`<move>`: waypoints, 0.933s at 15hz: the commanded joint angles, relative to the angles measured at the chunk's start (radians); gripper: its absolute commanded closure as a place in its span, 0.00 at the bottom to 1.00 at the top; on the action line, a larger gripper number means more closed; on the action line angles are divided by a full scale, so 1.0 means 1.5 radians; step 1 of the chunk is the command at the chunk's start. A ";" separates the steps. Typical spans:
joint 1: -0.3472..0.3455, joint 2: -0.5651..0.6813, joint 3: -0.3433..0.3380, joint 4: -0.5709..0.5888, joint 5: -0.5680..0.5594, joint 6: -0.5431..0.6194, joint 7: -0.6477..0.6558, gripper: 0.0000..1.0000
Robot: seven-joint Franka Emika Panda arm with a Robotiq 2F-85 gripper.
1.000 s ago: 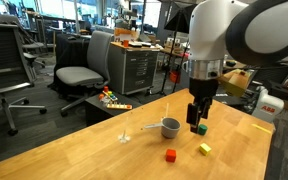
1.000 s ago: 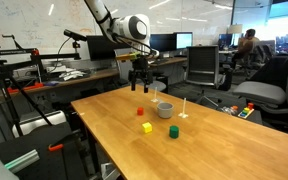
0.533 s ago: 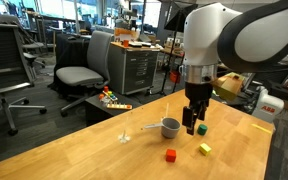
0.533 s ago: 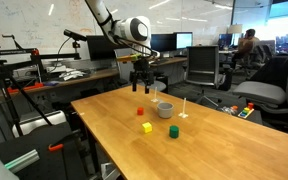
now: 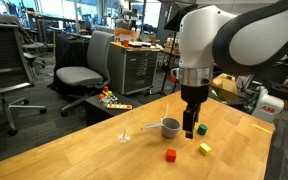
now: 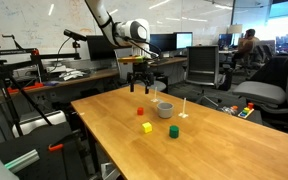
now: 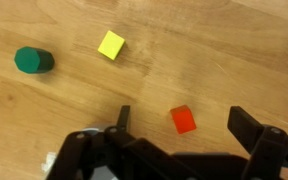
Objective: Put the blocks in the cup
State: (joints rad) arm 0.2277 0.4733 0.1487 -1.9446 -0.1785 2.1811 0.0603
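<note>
A pale, wood-grained bench (image 6: 104, 125) stands in an open office-lab, with grey swivel chairs (image 5: 79, 75), a grey drawer cabinet (image 5: 136, 70), desks with monitors (image 6: 174, 42) and black tripod stands (image 6: 14, 100) around it. A white robot arm (image 5: 224, 40) hangs its black jaws over the bench, spread wide and grasping nothing. In the wrist view the small red cube (image 7: 183, 119) lies on the wood in the gap between them, untouched. The small yellow cube (image 7: 111, 45) sits at about ten o'clock from it, and the small green block (image 7: 32, 60) lies farther out, between nine and ten o'clock. All three rest apart on bare wood, outside the small squat grey metal cup with a straight handle (image 5: 170, 127). The cup stands upright close by, and in an exterior view a thin white stick on a small splayed base stands at its nine o'clock.
</note>
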 commanded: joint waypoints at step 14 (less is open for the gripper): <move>0.055 0.124 -0.024 0.116 -0.100 0.026 0.031 0.00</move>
State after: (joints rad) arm 0.2876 0.6285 0.1109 -1.8345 -0.3606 2.2089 0.0678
